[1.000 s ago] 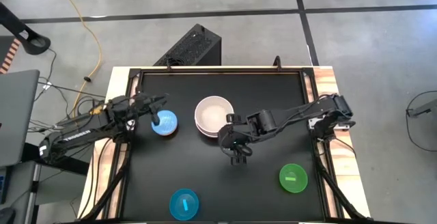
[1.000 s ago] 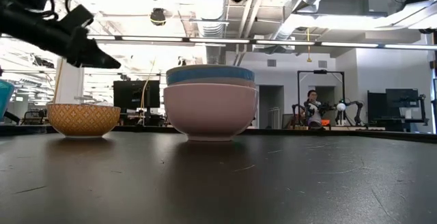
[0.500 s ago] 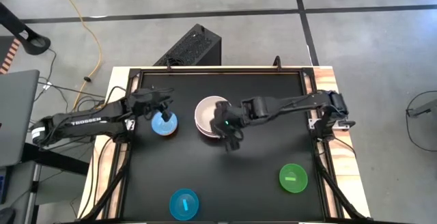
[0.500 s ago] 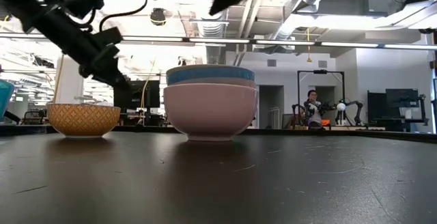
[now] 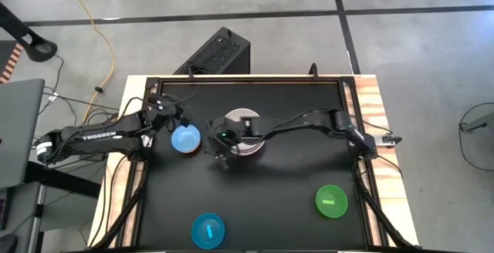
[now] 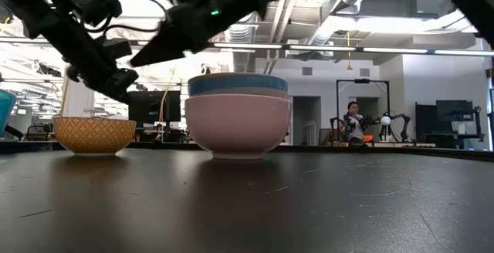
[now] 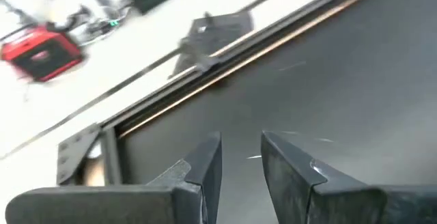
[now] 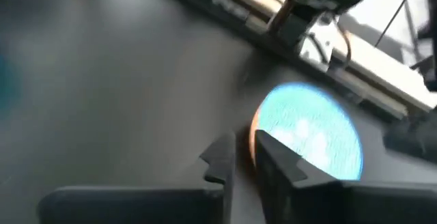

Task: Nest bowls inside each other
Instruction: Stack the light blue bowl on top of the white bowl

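A stack of bowls [image 5: 245, 119] stands mid-table: a pink bowl [image 6: 238, 126] with a blue one [image 6: 238, 84] nested in it. A small light-blue bowl [image 5: 185, 139] with a patterned orange outside [image 6: 94, 135] rests on its base to the left. A green bowl [image 5: 332, 201] and a cyan bowl [image 5: 208, 230] sit near the front. My right gripper [image 5: 219, 150] reaches across the stack and hovers between it and the light-blue bowl [image 8: 311, 132], fingers slightly apart and empty. My left gripper [image 5: 170, 113] hovers far-left of that bowl, narrowly open [image 7: 241, 141] and empty.
A raised black frame with wooden side rails [image 5: 370, 99] borders the black table. The right arm [image 5: 309, 122] lies over the stack. Bare tabletop [image 5: 270, 191] stretches between the stack and the two front bowls. A person stands far off in the room [image 6: 353, 122].
My right gripper has swept toward the table's left edge and down, passing over the stack and arriving beside the light-blue bowl. My left gripper has drawn back from above the light-blue bowl toward the far left corner and tipped. The bowls have stayed where they were.
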Tool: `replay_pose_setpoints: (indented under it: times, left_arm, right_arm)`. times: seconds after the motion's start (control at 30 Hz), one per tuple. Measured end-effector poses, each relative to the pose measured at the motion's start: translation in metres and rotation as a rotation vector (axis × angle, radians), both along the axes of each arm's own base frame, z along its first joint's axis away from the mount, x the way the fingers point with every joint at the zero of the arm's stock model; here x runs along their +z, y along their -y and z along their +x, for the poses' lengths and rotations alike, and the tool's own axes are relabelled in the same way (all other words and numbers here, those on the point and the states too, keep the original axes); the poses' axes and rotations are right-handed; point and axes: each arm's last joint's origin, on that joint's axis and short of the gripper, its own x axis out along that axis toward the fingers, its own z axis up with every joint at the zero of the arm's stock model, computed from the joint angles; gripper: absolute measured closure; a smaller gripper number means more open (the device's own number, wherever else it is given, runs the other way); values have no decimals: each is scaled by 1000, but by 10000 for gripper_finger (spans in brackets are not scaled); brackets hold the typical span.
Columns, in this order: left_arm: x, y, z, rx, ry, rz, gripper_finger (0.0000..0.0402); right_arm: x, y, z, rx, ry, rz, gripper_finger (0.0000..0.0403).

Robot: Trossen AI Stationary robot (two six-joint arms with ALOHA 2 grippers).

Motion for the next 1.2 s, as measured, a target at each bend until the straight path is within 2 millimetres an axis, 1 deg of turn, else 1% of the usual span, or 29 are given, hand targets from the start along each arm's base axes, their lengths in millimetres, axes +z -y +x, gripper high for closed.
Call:
replay_pose_setpoints:
  times: [0.1,0.27,0.3,0.37,0.4,0.47,0.53,0.63,0.7,0.8,0.9,0.93,0.97,1.03,1.1,1.2]
  left_arm:
    - [-7,0,-2,38,-10,26,307]
    - [-4,-4,-6,64,25,61,307]
    - [-1,-4,-8,73,43,70,307]
    - [4,-4,-12,85,78,91,307]
    - [6,-3,-14,84,91,103,307]
    - [12,-1,-17,74,121,122,307]
    - [17,1,-20,36,176,126,307]
    - [23,5,-23,-53,246,117,307]
    - [25,7,-24,-96,263,114,307]
    - [25,8,-26,-104,261,110,307]
    - [24,9,-27,-101,255,104,307]
    - [23,9,-27,-101,251,102,307]
    - [23,9,-27,-99,250,101,307]
    - [23,9,-27,-95,247,102,307]
    - [23,9,-27,-92,246,102,307]
    - [23,9,-27,-94,233,104,307]
  right_arm:
    - [-6,2,22,5,6,-16,288]
    - [-19,2,48,27,-42,-51,222]
    - [-20,2,52,30,-46,-55,211]
    - [-28,1,58,37,-27,-70,193]
    - [-31,1,59,21,-9,-84,187]
    - [-42,2,60,-5,-37,-104,177]
    - [-45,3,59,-24,-66,-105,174]
    - [-43,6,59,-31,-71,-111,173]
    - [-43,8,59,-34,-71,-115,173]
    - [-44,11,58,-29,-87,-129,173]
    - [-53,13,60,-23,-92,-153,173]
    - [-57,14,60,-27,-105,-167,173]
    - [-65,15,62,-31,-108,-186,175]
    - [-73,17,64,-44,-115,-229,178]
    - [-78,17,65,-36,-118,-263,183]
    - [-79,18,66,-20,-108,-299,197]
